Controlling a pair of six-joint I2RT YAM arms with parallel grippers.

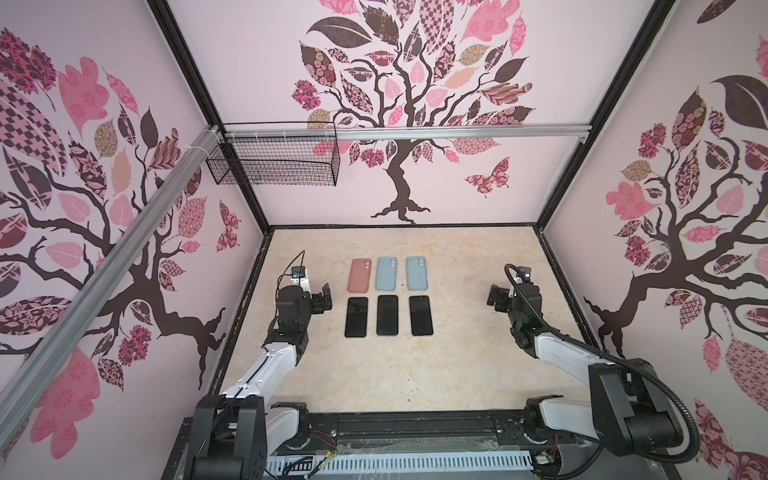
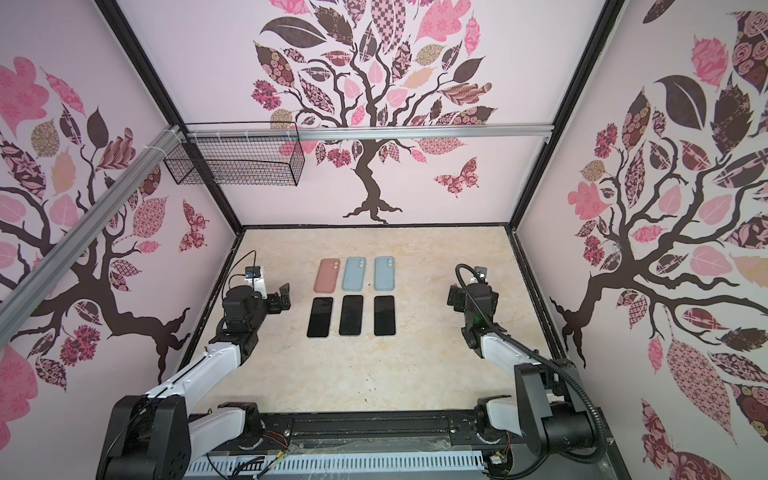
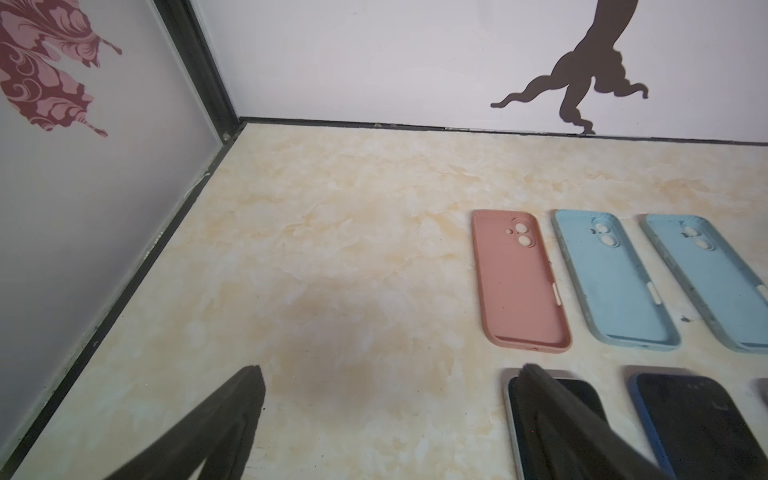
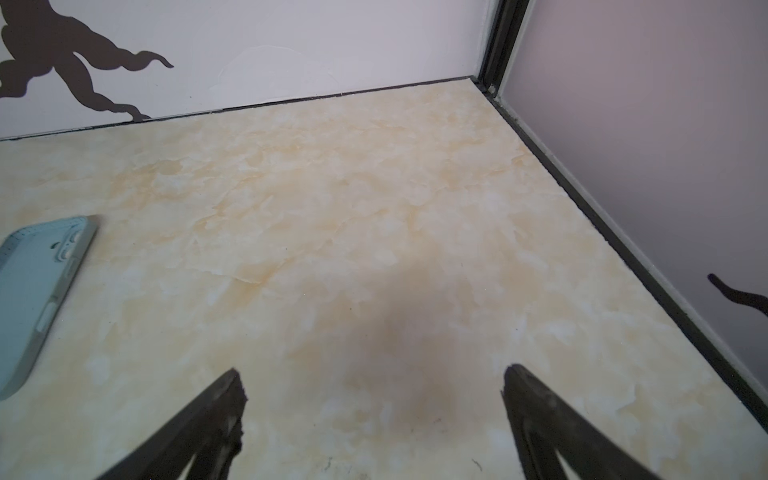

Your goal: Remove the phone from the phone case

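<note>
Right of the pink case (image 1: 360, 275) on the bench (image 1: 374, 374) lie two blue cases (image 1: 386, 273) (image 1: 417, 273); all three look empty; just on the pink case's near side, three bare phones (image 1: 356, 316) (image 1: 387, 315) (image 1: 421, 315) lie screen-up in a row; left jaws, left of the pink case, and right jaws, well right of it, gape wide, gripping nothing.

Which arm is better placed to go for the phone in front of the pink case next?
Left. The left claw hangs open right beside the leftmost phone; the right claw, also open, sits beyond the middle phone and the rightmost phone.
</note>
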